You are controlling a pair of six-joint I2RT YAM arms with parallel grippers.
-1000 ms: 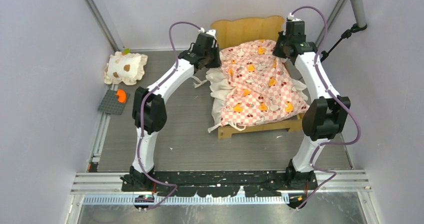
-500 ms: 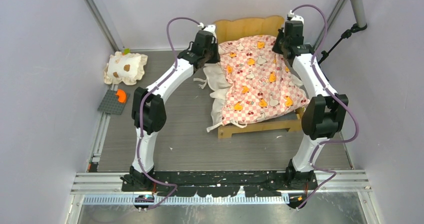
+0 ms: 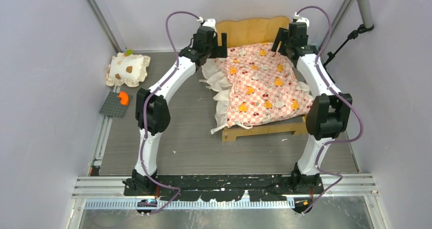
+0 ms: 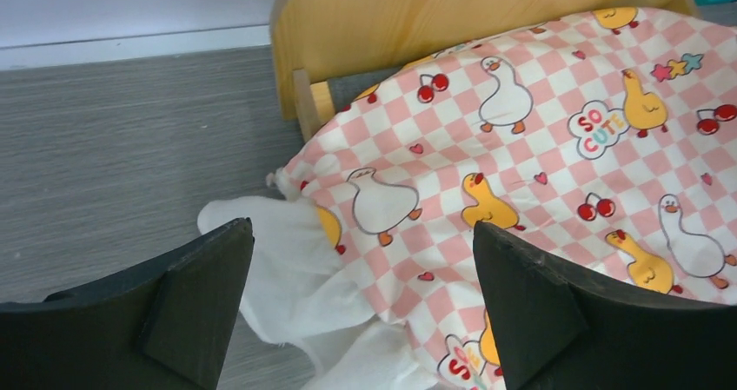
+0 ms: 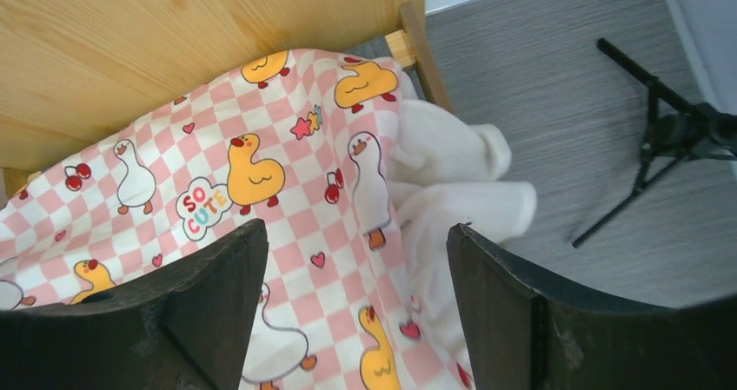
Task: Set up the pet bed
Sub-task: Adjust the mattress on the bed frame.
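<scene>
Grey table (image 3: 193, 132) flanks the pet bed (image 3: 260, 81), with left pincer (image 4: 361, 229) and right pincer (image 5: 356, 227) spread wide above its head corners.

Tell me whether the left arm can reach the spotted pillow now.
Probably yes: the left gripper stands open and empty, and only bare floor lies between it and the spotted pillow.

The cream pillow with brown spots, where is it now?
In the top view, the pillow lies at the far left, beside the wall, just beyond the grey plate, apart from the pet bed.
</scene>
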